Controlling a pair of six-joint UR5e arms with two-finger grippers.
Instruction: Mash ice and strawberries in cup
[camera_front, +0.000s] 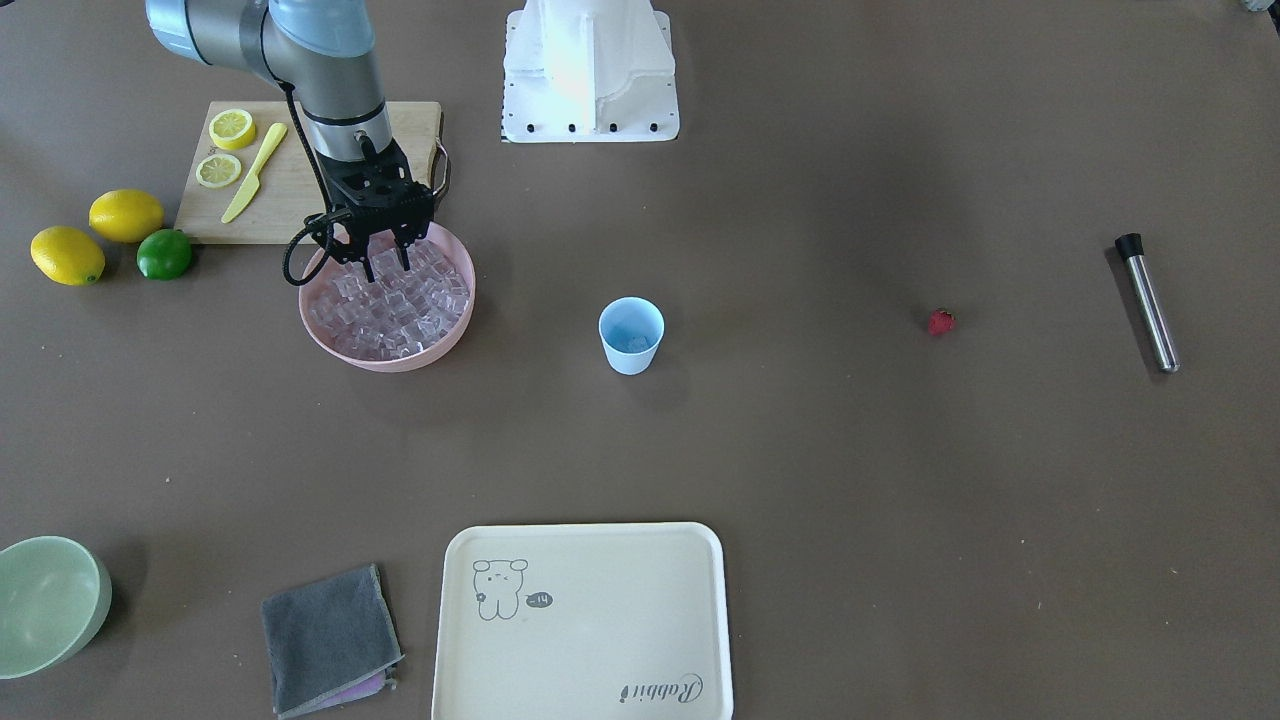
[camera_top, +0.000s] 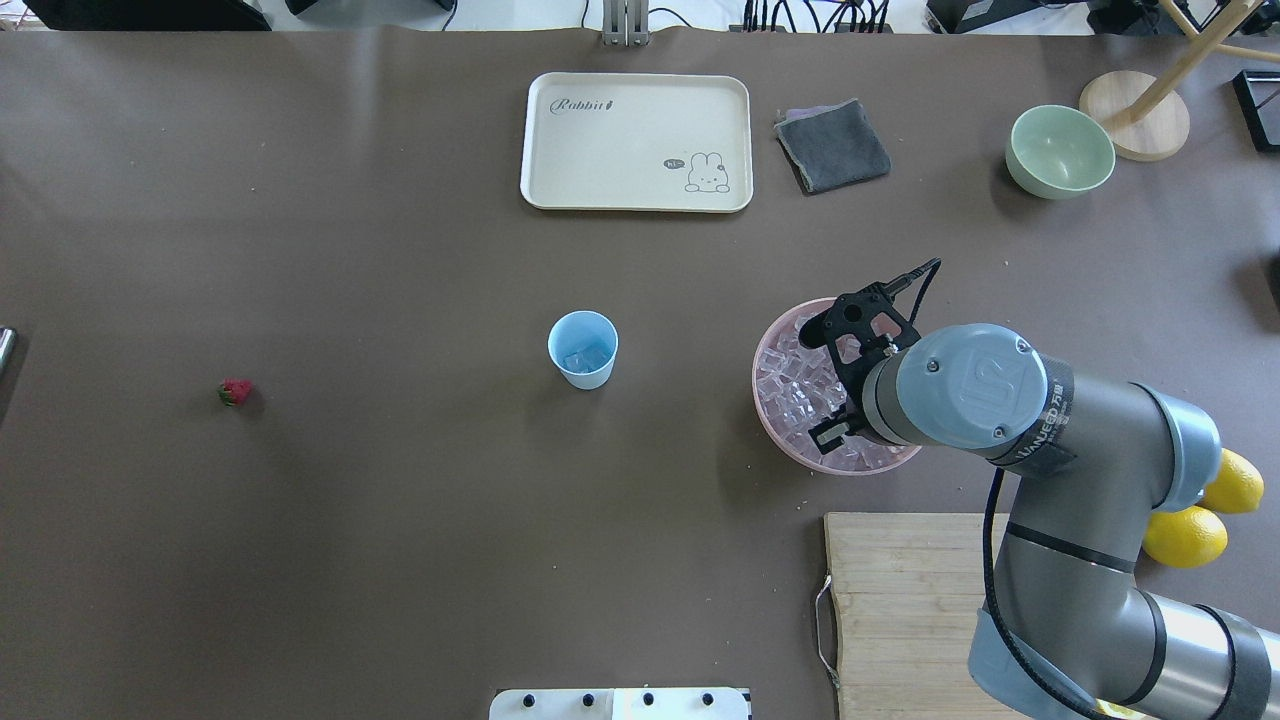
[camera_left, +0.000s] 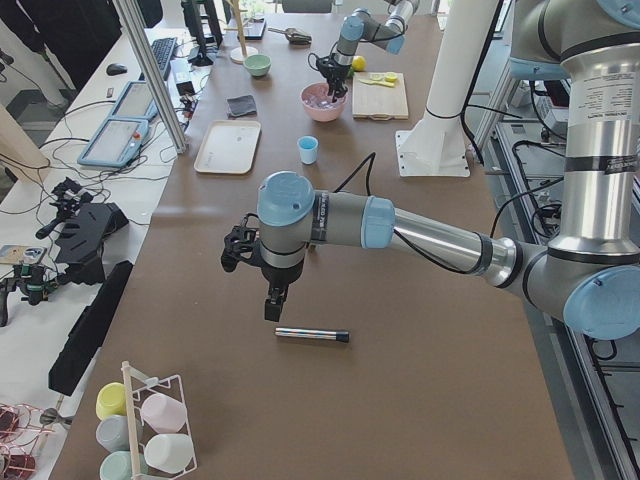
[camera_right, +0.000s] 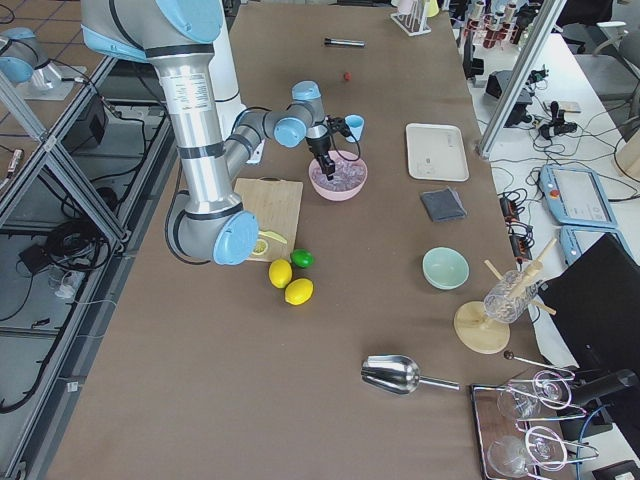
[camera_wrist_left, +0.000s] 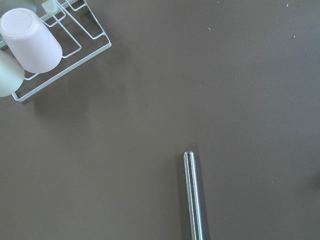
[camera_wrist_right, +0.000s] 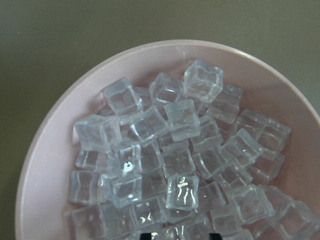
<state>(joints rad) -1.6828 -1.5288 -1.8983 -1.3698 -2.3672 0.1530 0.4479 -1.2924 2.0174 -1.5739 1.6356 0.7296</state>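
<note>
We see a long table (camera_left: 420, 400) under a brown cover, a white side bench (camera_left: 35, 350) strewn with cables (camera_left: 75, 170) beside it, grey floor (camera_right: 45, 430) below, and soft, even light throughout.

Ice (camera_wrist_right: 182, 120) heaped in pink bowl (camera_wrist_right: 47, 200) (clear cubes, many), brown table (camera_wrist_right: 50, 40) behind.
</note>
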